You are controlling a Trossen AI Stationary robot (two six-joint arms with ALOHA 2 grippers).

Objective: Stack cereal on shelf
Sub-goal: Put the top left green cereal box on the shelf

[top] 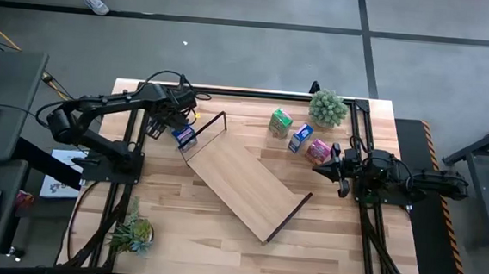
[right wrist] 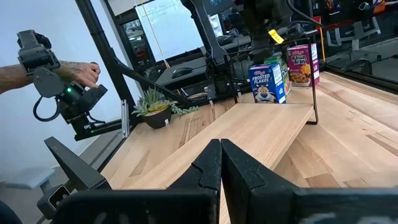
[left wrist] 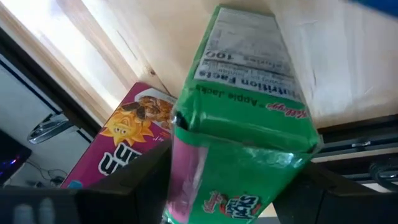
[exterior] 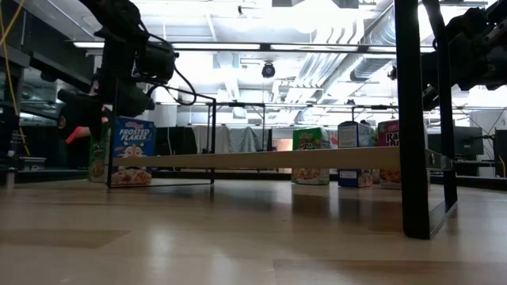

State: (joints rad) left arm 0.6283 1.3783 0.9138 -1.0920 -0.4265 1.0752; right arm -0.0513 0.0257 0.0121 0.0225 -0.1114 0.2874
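Green Apple Jacks box (left wrist: 242,124) sits between the left claw's (top: 176,122) spread fingers, gripped; three boxes there, three by the plant (top: 327,107); right claw (top: 322,168) closed, empty.

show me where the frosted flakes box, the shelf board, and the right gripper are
Frosted Flakes box (exterior: 131,150), low view, on its blue front panel.
Shelf board (top: 246,182), high view, on bare wood mid-board.
Right gripper (right wrist: 221,163), right wrist view, where its two shut fingertips meet.

The left pincer (top: 170,119) is hiding the green cereal box (left wrist: 249,118) from above; behind it, the pink box (left wrist: 121,146) is showing only partly.
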